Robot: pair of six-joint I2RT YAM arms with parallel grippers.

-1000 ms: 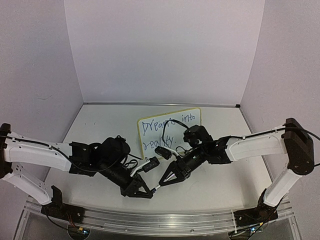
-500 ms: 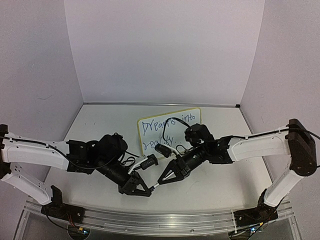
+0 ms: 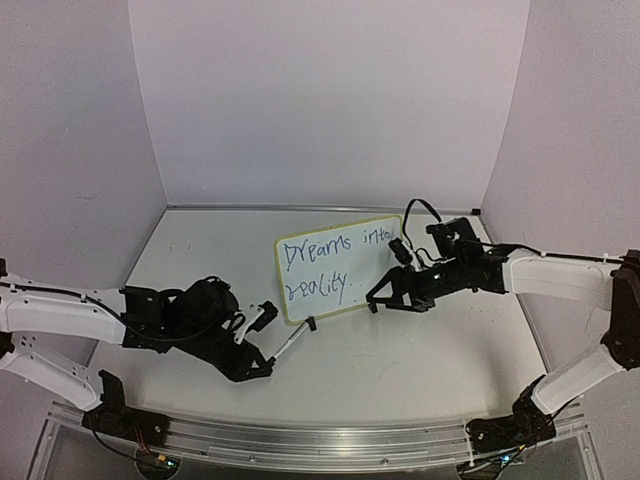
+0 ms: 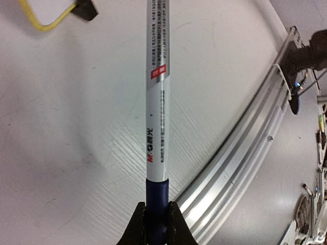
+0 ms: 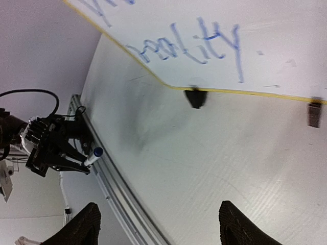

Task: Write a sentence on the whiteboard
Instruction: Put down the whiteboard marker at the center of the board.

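The whiteboard [image 3: 340, 268] lies mid-table with the blue sentence [image 3: 332, 262] "Dreams into reality." in two lines. My left gripper [image 3: 264, 366] sits low near the front rail, shut on the blue end of a white marker [image 3: 287, 346]. That marker points up toward the board's lower edge. In the left wrist view the marker [image 4: 157, 97] runs straight out from my left gripper [image 4: 156, 227]. My right gripper [image 3: 388, 298] hovers open by the board's lower right edge and holds nothing. The right wrist view shows the word "reality" [image 5: 189, 45] above my empty right gripper [image 5: 161, 229].
An aluminium rail [image 3: 300, 432] runs along the table's near edge, close to the left gripper. Two black clip feet [image 5: 195, 97] stick out from the board's lower edge. White walls enclose the table on three sides.
My right gripper has opened, let go of the marker's end and pulled back up and right beside the whiteboard. The left arm has drawn left, keeping the marker.
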